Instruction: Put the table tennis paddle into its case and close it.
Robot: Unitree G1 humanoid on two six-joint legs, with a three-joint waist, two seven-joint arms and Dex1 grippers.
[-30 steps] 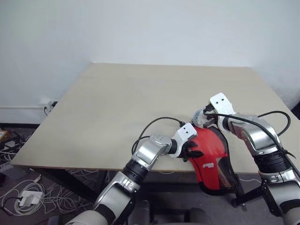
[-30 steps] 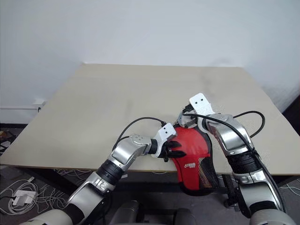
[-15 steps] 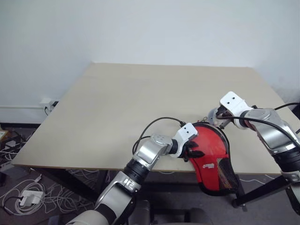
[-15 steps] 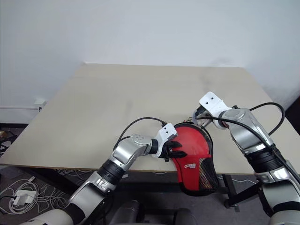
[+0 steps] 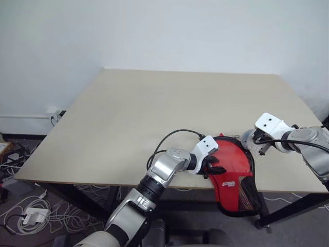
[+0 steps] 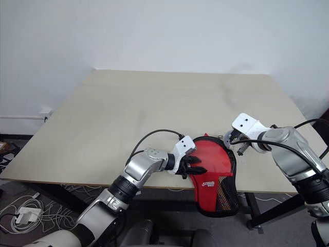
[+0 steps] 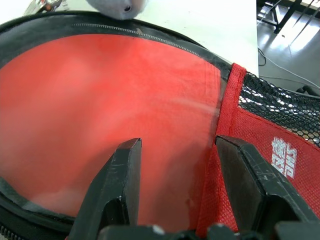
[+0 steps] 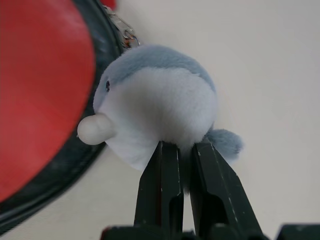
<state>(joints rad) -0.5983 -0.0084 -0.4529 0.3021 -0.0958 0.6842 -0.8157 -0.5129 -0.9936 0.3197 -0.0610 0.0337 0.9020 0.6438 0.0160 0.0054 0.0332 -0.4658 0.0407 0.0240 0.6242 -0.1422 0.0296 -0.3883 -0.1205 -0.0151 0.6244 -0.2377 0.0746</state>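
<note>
1. The surface (image 5: 154,113) is a broad beige tabletop; the things sit at its near right edge.
2. The case (image 5: 234,175) lies at that near edge, its rounded red part on the surface and its narrower end, with the black mesh panel (image 5: 249,193), hanging over the edge toward the robot. Black trim and a zip line run round its rim.
3. A small white logo (image 7: 283,159) is printed on the red fabric just beside the mesh; its letters are too small to read.
4. The table tennis paddle cannot be made out apart from the case; whether the smooth red area in the left wrist view is its rubber face or the case fabric, I cannot tell.
5. The left claw (image 6: 193,165) rests on the case's left side, its two black fingers (image 7: 120,192) half spread and lying against the red fabric.
6. The right claw (image 8: 181,187) is pressed together, pinching a small plush toy (image 8: 157,115), grey-blue above and white below, joined by a short metal chain (image 8: 124,31) to the case's rim.
</note>
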